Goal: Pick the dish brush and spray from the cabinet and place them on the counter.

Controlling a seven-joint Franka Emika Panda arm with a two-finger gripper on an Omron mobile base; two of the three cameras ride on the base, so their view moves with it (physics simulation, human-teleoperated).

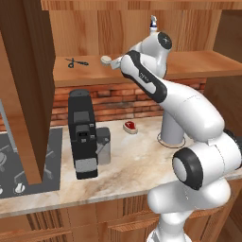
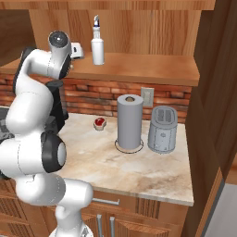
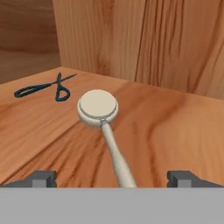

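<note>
The dish brush point(image 3: 97, 106) lies on the wooden shelf of the open cabinet point(image 1: 198, 66). Its round cream head points to the back wall and its thin handle runs toward me. My gripper point(image 3: 113, 178) is open, one fingertip on each side of the handle's near end, and holds nothing. From the left base view the brush head point(image 1: 106, 59) shows just left of my hand. The spray point(image 2: 97, 44), a slim white bottle with a blue-and-white nozzle, stands upright on the same shelf, right of my hand. Below lies the marbled counter point(image 2: 139, 171).
Dark blue scissors point(image 3: 43, 89) lie left of the brush. On the counter stand a black coffee machine point(image 1: 82, 134), a grey paper towel roll point(image 2: 129, 121), a toaster point(image 2: 162, 129) and a small red thing point(image 1: 130, 125). An open cabinet door point(image 1: 23, 71) hangs at the left.
</note>
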